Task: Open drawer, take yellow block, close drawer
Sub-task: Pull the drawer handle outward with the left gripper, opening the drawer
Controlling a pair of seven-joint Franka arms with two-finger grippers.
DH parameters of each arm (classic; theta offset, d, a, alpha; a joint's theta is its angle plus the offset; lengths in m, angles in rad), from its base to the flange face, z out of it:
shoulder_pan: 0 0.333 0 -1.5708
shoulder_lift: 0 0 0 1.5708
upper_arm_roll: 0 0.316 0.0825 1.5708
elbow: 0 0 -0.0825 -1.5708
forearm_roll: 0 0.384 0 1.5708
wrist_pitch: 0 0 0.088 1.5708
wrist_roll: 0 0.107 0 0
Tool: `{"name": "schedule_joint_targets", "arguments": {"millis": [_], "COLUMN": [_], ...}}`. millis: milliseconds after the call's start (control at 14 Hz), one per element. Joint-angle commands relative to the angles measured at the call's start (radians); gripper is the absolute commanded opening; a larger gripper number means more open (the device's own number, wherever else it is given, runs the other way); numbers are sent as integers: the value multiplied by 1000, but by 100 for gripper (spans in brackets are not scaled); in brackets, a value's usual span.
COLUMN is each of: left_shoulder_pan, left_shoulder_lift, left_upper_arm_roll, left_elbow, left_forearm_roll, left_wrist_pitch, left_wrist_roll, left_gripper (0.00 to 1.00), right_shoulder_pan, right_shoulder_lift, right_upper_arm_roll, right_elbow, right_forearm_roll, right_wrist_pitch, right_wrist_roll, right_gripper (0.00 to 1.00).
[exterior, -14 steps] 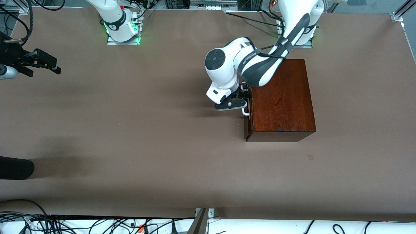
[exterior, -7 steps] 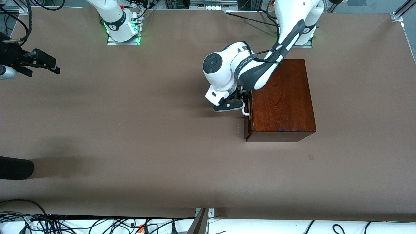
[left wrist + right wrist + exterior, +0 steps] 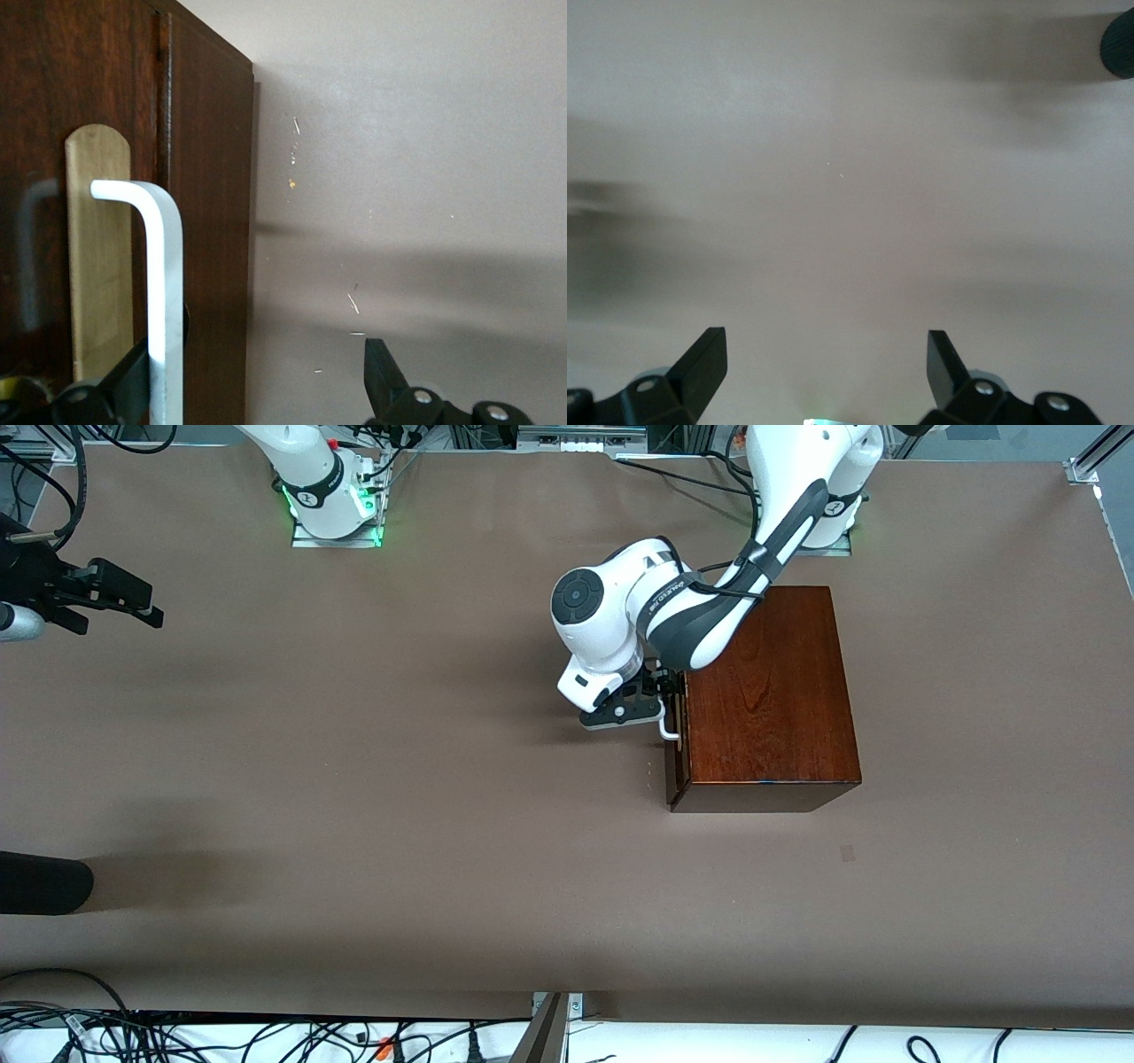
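Hands both spread: left hand [image 3: 666,701] straddling drawer [image 3: 674,757] handle [image 3: 159,292], right hand [image 3: 133,602] waits over table edge.

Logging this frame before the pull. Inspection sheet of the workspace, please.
Surface: brown table, small dark mark.
Job's things: drawer looks shut; white handle visible; yellow block not seen.
Clutter: nothing seen.
Grippers: left gripper open at the handle, one finger against the bar; right gripper open, waiting over the right arm's table end.
Cables: bundle along the table's near edge.
Surroundings: dark object at the left edge.
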Motion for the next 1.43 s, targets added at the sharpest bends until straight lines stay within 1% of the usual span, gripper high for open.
{"name": "schedule_joint_targets", "arguments": {"millis": [0, 143, 286, 500, 571, 714, 929, 1071, 1214, 1357], "left_shoulder_pan": [-33, -52, -76, -101, -113, -131, -148, -162, -176, -187], "left_shoulder_lift": [24, 33, 67, 87, 96, 124, 133, 154, 165, 182], "left_upper_arm_roll": [-6, -7, -7, -7, -7, -7, -7, -7, -7, -7], "left_elbow": [31, 38, 100, 120, 141, 184, 204, 248, 262, 301], "left_forearm_roll": [20, 19, 17, 17, 17, 16, 17, 4, -1, -6], "left_wrist_pitch": [6, 6, 4, 4, 4, 3, 4, 3, 4, 4], "left_wrist_roll": [-31, -58, -92, -127, -136, -140, -157, -158, -160, -164], "left_gripper": [100, 100, 100, 100, 100, 100, 100, 100, 100, 100], "right_shoulder_pan": [-10, -10, -11, -11, -11, -11, -11, -11, -11, -11], "right_shoulder_lift": [4, 4, 5, 5, 5, 5, 5, 5, 5, 5], "right_upper_arm_roll": [5, 3, 3, 3, 3, 2, 3, 2, 2, -5], "right_elbow": [11, 11, 11, 11, 11, 11, 11, 11, 11, 11], "right_forearm_roll": [16, 16, 16, 16, 16, 16, 16, 16, 16, 15], "right_wrist_pitch": [-3, -5, -5, -5, -5, -6, -6, -6, -11, -12], "right_wrist_roll": [0, 0, -4, -4, -4, -4, -4, -4, -4, -4], "right_gripper": [100, 100, 100, 100, 100, 100, 100, 100, 100, 100]}}
